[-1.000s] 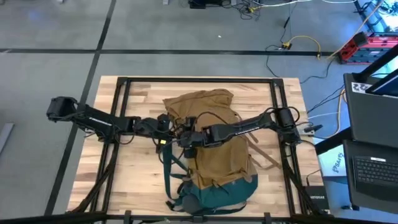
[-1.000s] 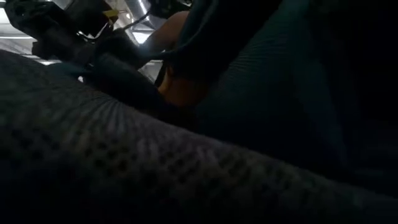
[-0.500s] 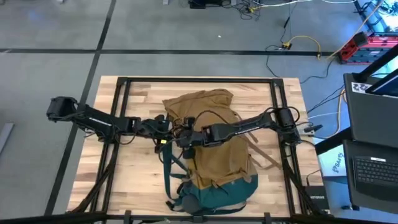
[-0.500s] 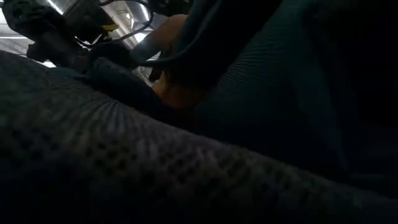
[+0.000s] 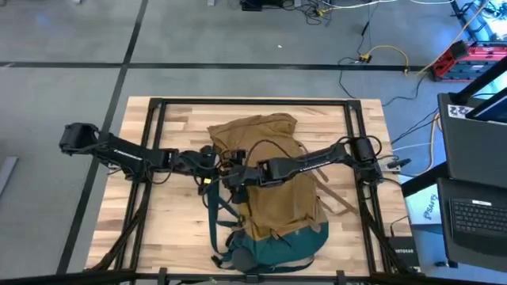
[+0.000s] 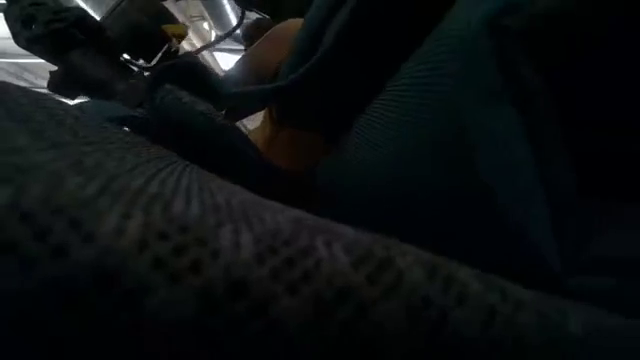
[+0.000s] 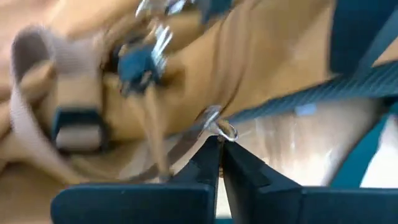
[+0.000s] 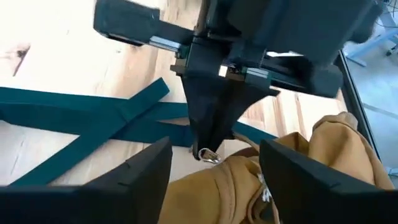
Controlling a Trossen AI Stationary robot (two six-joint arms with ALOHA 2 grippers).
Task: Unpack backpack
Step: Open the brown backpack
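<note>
- Basically: backpack [image 5: 273,186] lies flat mid-table [image 5: 174,222], tan body up, dark teal base at the near edge, teal straps [image 5: 215,212] trailing off its left side onto the wood.
- Both arms meet at the pack's left edge, roughly at mid-height of the bag.
- Change over the last second: small. In the high view the right gripper [image 5: 231,177] has crept a little further left along the pack edge; the left gripper [image 5: 212,161] has barely moved. The pack itself has not shifted.
- Left gripper fingers [image 7: 208,163]: pinched together, and in the left wrist view a small metal zipper pull [image 7: 219,127] sits right at their tips. The right wrist view shows the same thing from the other side: the left gripper's closed tips with the metal ring [image 8: 208,155] hanging at them.
- Right gripper fingers [image 8: 140,174]: spread wide, nothing between them, hovering just beside the tan fabric next to the left gripper's tips.
- My read: left has the zipper pull, right is positioning to brace or pinch the fabric near it so the zip can run. Pack looks closed; nothing is out on the table, so unpacking proper has not started.
- Low view is useless: blocked by dark mesh fabric close to the lens.
- Risk: soft fabric bunches and the whole bag drags when the pull is tugged, unless the right gripper anchors it.
</note>
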